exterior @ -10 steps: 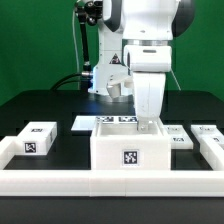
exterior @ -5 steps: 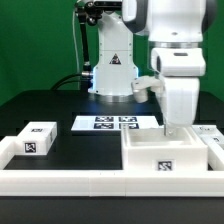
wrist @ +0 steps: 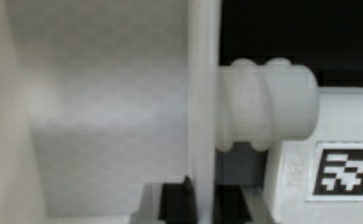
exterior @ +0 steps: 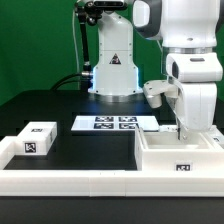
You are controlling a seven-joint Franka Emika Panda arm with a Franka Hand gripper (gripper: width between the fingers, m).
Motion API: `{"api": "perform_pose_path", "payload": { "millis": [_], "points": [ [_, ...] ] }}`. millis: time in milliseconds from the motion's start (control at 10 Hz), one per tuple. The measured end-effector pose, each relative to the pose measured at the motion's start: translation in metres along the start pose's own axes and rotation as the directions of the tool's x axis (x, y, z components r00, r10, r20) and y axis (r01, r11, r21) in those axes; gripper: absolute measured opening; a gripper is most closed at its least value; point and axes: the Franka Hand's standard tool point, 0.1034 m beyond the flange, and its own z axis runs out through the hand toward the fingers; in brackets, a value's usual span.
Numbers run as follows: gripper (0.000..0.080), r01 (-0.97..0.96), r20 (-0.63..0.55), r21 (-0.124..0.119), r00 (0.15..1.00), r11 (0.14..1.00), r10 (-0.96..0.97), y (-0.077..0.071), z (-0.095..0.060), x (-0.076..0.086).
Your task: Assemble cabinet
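The cabinet body (exterior: 165, 156), a large white open box with a tag on its front, rests at the exterior view's right against the front rail. My gripper (exterior: 186, 130) reaches down from above and is shut on the body's far wall. In the wrist view the thin white wall (wrist: 199, 110) runs between my dark fingers (wrist: 171, 202), with the gripper (wrist: 199, 203) closed on it. The body's inner face (wrist: 80, 120) fills one side. A ribbed white knob (wrist: 267, 105) and a tagged white part (wrist: 343, 170) lie on the other side.
A small white tagged block (exterior: 37, 140) sits at the exterior view's left inside the long low white rail (exterior: 70, 178). The marker board (exterior: 115, 123) lies flat behind the middle. The arm's base (exterior: 112, 70) stands at the back.
My gripper has slid the cabinet body from the middle toward the exterior view's right. The body still sits on the table, showing its open inside.
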Motion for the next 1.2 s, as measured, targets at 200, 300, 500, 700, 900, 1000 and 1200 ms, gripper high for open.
{"api": "perform_pose_path", "payload": {
  "millis": [200, 300, 500, 700, 900, 1000, 1200],
  "points": [
    [0.0028, -0.001, 0.0, 0.001, 1.0, 1.0, 0.001, -0.0001, 0.0003, -0.0005],
    [0.0198, -0.002, 0.0, 0.001, 1.0, 1.0, 0.002, -0.0001, 0.0004, -0.0008],
    [0.0516, -0.002, 0.001, 0.001, 1.0, 1.0, 0.002, -0.0001, 0.0005, -0.0011],
    [0.0621, -0.003, 0.001, 0.001, 1.0, 1.0, 0.003, -0.0001, 0.0006, -0.0014],
    [0.0641, -0.003, 0.001, 0.001, 1.0, 1.0, 0.003, -0.0001, 0.0006, -0.0015],
    [0.0648, -0.003, 0.001, 0.001, 1.0, 1.0, 0.003, -0.0001, 0.0006, -0.0016],
    [0.0649, -0.003, 0.001, 0.001, 1.0, 1.0, 0.003, -0.0001, 0.0007, -0.0017]
  ]
}}
